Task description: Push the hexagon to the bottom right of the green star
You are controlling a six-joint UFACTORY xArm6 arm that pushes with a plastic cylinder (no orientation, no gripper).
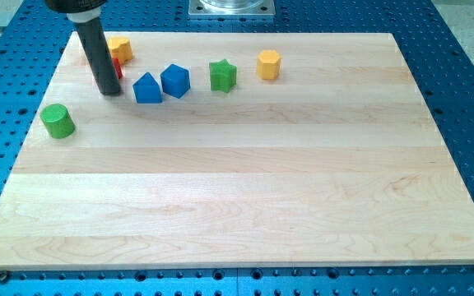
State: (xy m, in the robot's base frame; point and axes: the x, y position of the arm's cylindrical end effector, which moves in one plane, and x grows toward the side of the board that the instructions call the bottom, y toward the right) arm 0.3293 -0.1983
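Yellow hexagon (pixel 269 64) right of green star (pixel 222 76) (faceted) | my tip (pixel 111 91) near red block (pixel 118 69) | no fingers

Near the view's top left, a yellow block (pixel 121 48) sits on the wooden surface (pixel 245 205) with a red block (pixel 118 68) just below it, both partly hidden so their shapes cannot be made out. To their right two blue blocks stand side by side, a house-shaped one (pixel 146 88) and a pentagon-like one (pixel 175 80). A green cylinder (pixel 58 121) sits apart near the left edge, and blue perforated metal (pixel 459 74) surrounds the surface.
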